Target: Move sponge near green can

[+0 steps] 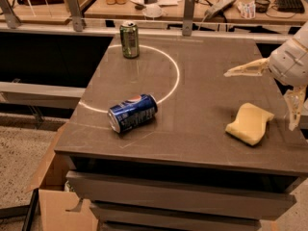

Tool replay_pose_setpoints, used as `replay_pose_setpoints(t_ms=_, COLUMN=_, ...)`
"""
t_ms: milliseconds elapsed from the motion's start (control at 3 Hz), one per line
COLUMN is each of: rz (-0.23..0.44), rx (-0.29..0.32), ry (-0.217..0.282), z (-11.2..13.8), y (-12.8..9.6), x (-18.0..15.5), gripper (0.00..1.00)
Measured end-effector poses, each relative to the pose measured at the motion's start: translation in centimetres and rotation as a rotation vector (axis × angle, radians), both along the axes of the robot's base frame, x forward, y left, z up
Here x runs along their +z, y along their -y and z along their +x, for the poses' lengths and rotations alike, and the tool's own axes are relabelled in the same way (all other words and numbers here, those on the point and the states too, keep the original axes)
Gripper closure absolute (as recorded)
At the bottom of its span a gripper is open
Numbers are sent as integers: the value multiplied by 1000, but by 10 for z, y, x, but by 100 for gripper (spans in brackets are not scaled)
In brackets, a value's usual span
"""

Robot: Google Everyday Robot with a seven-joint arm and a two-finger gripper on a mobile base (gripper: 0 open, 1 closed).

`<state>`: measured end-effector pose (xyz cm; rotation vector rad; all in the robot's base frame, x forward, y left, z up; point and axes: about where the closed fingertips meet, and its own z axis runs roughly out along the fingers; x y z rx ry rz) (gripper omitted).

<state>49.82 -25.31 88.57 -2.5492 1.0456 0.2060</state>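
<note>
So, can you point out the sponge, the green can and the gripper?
sponge (pixel 249 124): camera view, middle of its top face.
green can (pixel 129 41): camera view, middle of its side wall.
gripper (pixel 259 101): camera view, midway between its spread fingertips, just beside the sponge.

sponge (pixel 249 123): pale yellow is shown throughout, with a thin darker edge underneath.
green can (pixel 129 40): dark green, pale markings and a silver top are seen, far left of the sponge.
blue can (pixel 133 113): deep blue is carried, with a red-white-blue logo.
table (pixel 207 105): grey-brown, marked by a thin white arc.
gripper (pixel 259 100): cream-white, held spread just above and right of the sponge.
</note>
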Motion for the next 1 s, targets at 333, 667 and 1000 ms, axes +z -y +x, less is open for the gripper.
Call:
replay_pose_setpoints(t_ms=333, rz=48, rx=20, ry=-22, z=22, y=4, x=-22, gripper=2)
replay_pose_setpoints(t_ms=667, rz=56, rx=34, ry=-36, z=31, y=3, x=-34, gripper=23)
replay_pose_setpoints(t_ms=1000, rz=20, rx=38, ry=-46, z=41, y=4, x=-41, gripper=47)
